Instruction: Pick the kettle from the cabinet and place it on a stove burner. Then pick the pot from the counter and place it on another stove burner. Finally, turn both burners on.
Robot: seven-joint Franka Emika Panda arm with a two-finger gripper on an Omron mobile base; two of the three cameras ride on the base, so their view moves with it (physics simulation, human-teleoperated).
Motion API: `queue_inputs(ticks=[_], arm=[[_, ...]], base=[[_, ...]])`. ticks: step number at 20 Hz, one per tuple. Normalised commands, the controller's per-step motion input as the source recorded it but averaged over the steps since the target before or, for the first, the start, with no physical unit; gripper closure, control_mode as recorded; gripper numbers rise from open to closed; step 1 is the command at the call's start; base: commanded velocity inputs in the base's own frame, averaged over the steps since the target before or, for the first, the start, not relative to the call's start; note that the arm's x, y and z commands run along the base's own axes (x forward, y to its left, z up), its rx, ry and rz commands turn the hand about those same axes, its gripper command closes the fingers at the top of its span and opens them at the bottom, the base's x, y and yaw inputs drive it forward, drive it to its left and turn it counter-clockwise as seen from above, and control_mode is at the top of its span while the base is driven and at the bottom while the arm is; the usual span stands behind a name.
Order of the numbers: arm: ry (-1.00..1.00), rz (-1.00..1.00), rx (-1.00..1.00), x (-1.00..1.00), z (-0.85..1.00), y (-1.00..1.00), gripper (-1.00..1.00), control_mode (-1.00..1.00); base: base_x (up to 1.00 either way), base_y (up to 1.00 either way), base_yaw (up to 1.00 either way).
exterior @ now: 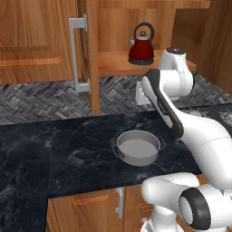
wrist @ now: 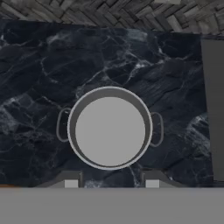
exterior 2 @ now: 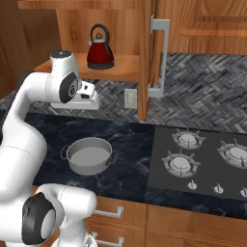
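This is a kitchen with warm brown wood all around and a grey wall of small slanted tiles (exterior: 41, 102) at the back. The biggest thing is the shiny black counter (exterior: 54, 149) with pale veins, which runs across the room under the cabinets. Above it is the cabinet (exterior 2: 72, 29) with its tall door (exterior: 90, 54) swung open, and a long grey bar handle (exterior: 76, 54) on that door. To the right of the counter sits the dark grey cooktop (exterior 2: 159, 164), with round silver burners (exterior 2: 181, 163) and small knobs (exterior 2: 192, 185) along its front edge. The white robot arm (exterior: 190, 131) rises over the counter and bends at its dark joints. The grey steel pot (exterior: 137, 147) stands upright on the counter, open at the top, with two small side handles. In the hand view the pot (wrist: 110, 127) is seen straight from above, and the gripper (wrist: 108, 183) hangs over it with its two finger tips apart and nothing between them, not touching the pot. The small dark red kettle (exterior: 141, 49) stands upright on the shelf inside the open cabinet, with its black loop handle up. A small white wall plug plate (exterior 2: 130, 98) sits on the tiles under the cabinet.
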Motion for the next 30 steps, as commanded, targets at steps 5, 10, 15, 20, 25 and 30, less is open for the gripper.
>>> queue_inputs(ticks=[5, 10, 15, 20, 25, 30], arm=[[-0.04, 0.0, 0.0, 0.0, 0.02, 0.0, -1.0, -1.0], [-0.13, 0.0, 0.0, -0.05, 0.08, -0.05, -1.0, -1.0], [-0.13, 0.0, 0.0, -0.03, 0.28, -0.02, -1.0, -1.0], [-0.1, 0.0, 0.0, 0.0, 0.3, 0.0, -1.0, -1.0], [-0.16, 0.0, 0.0, 0.0, 0.35, 0.0, -1.0, -1.0], [-0.18, 0.0, 0.0, 0.0, 0.39, -0.03, -1.0, -1.0]], base=[[0.0, 0.0, 0.0], [0.0, 0.0, 0.0], [0.0, 0.0, 0.0], [0.0, 0.0, 0.0], [0.0, 0.0, 0.0], [0.0, 0.0, 0.0]])
